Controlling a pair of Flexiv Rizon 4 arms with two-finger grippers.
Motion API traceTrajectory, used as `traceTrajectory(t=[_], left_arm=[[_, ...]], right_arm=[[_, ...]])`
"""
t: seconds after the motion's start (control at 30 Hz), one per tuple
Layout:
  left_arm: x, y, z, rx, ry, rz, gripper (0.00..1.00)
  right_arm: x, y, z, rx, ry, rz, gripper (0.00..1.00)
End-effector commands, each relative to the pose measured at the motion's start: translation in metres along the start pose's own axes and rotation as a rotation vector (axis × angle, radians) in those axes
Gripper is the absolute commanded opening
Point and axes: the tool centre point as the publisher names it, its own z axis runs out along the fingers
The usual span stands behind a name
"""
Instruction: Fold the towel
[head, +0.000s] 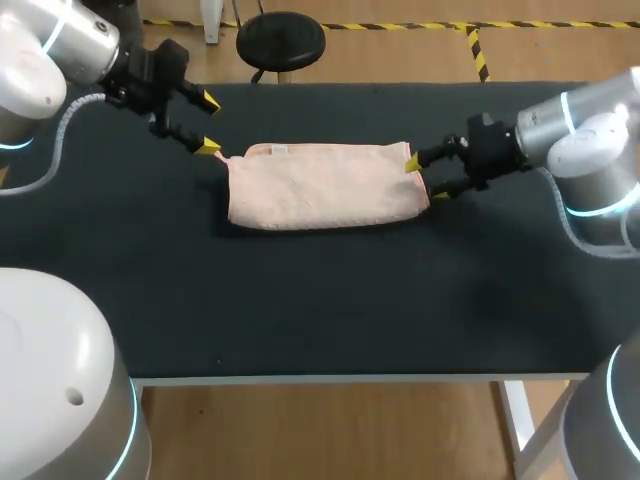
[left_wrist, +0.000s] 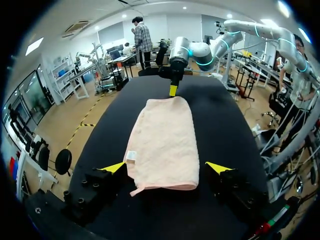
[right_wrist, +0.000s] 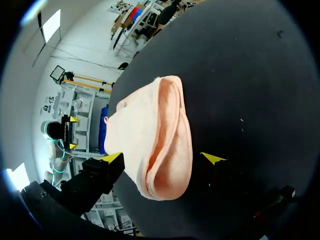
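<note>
Left pincer (head: 208, 123): fingers spread wide, holding nothing, just off the 10 o'clock corner of the towel (head: 320, 185). Right pincer (head: 425, 180): fingers apart, straddling the towel's 3 o'clock end; contact with the cloth is hard to judge. Towel peach, folded into a long band, flat on the black table (head: 300, 320). Inner layers hidden.

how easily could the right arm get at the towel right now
Probably yes: the right gripper is open, one end of the towel lies between its fingers, and nothing blocks it.
</note>
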Motion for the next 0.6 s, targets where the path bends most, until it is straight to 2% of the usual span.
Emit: traceTrajectory(t=[0.03,0.6], left_arm=[[0.000,0.001,0.001,0.003,-0.002,0.001,1.00],[0.000,0.001,0.001,0.003,-0.002,0.001,1.00]], right_arm=[[-0.003,0.010,0.012,0.097,0.008,-0.004,1.00],[0.014,0.001,0.048,0.104,0.058,0.016,1.00]])
